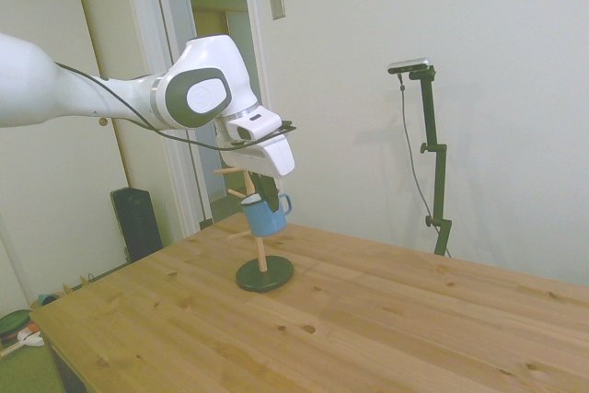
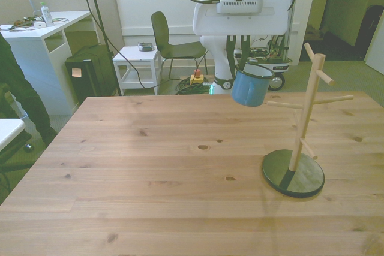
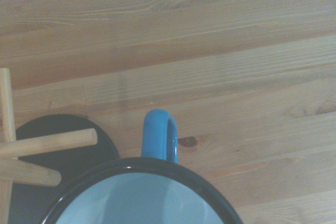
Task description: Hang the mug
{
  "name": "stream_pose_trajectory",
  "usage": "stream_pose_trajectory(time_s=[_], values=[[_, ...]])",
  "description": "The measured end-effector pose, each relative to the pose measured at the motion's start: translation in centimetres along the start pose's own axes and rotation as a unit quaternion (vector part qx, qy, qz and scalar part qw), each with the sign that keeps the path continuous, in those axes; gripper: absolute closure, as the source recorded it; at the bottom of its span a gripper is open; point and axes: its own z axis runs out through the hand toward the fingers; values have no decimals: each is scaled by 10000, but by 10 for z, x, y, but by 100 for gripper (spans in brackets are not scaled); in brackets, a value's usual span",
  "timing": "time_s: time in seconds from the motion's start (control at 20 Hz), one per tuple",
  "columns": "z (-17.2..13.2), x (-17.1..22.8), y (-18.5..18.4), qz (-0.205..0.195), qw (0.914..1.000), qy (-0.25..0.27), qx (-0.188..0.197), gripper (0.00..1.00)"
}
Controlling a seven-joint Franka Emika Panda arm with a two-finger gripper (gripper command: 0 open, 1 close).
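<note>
One mug (image 2: 250,86) is all I am carrying, and it hangs in the air well above the worktop (image 2: 150,172), gripped at its rim. The jaws (image 1: 263,192) are clamped on the mug, with the dark fingers (image 1: 268,190) coming down onto the rim from above, as I see in the side view. The mug is light blue with a thin dark rim and sits slightly tilted in the front view, its mouth facing up.

I take the rack (image 2: 303,125) as my landmark: a wooden post with several pegs on a round dark base (image 2: 293,173), standing on the worktop. In the front view the mug is just beside the rack, toward the front view's left of the post, and about level with the long peg (image 2: 284,105) that points toward it. That peg's tip is close to the mug's side; I cannot tell whether they touch. In the side view the mug overlaps the rack's post, high above the base.

From the wrist view I look down past the mug's rim (image 3: 142,169) and pale inside. The loop handle (image 3: 159,136) sticks out over bare wood, just beside the rack's base (image 3: 63,153). Two pegs (image 3: 47,142) lie near the rim on that same side, apart from the handle. No peg passes through the handle, so the mug is not hung yet.

A person's dark trouser leg shows far from the rack, past the worktop at the front view's left edge.
</note>
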Motion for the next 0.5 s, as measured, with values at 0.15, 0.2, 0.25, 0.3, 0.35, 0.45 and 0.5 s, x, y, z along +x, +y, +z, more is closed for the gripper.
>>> stream_pose_trajectory(time_s=[0.15,0.2,0.25,0.3,0.35,0.45,0.5], values=[[2,-12,-9,-52,10000,2,-39,100],[2,-16,-11,-78,10000,9,-57,100],[3,-19,-13,-100,9999,21,-81,100],[5,-22,-14,-116,9999,23,-106,100],[7,-25,-15,-122,9998,19,-137,100],[14,-28,-13,-115,9997,6,-199,100],[17,-28,-12,-112,9997,-6,-217,100]])
